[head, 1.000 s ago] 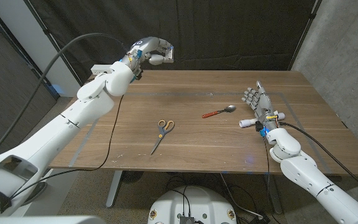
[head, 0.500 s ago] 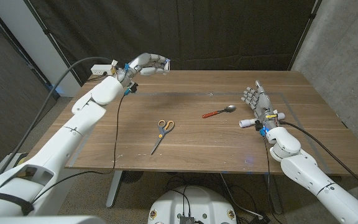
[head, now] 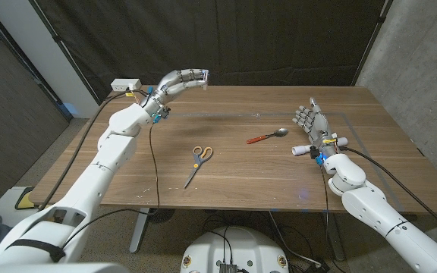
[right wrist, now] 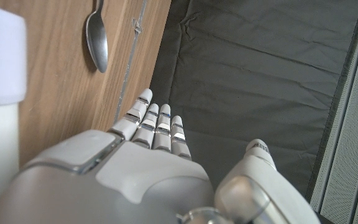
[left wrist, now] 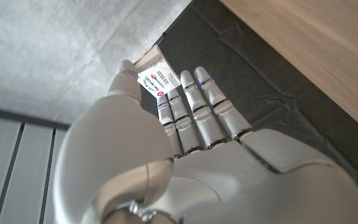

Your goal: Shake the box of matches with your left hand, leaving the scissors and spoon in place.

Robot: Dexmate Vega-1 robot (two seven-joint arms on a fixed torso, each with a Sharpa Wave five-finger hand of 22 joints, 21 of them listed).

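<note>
Black curtains back a wooden table point(head: 279, 174). Upper left of frame: left hand point(head: 182, 79) holds matchbox point(left wrist: 156, 76) aloft btwn thumb & fingers (light, crushable card; grip broad faces gently). Scissors point(head: 197, 163), spoon point(head: 268, 136) lie mid-table. Right hand point(head: 314, 125) empty, fingers apart.

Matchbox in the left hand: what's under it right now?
The matchbox is held aloft in the left hand above the table's far-left edge; only bare wood below. Its underside is not covered by fingers.
</note>
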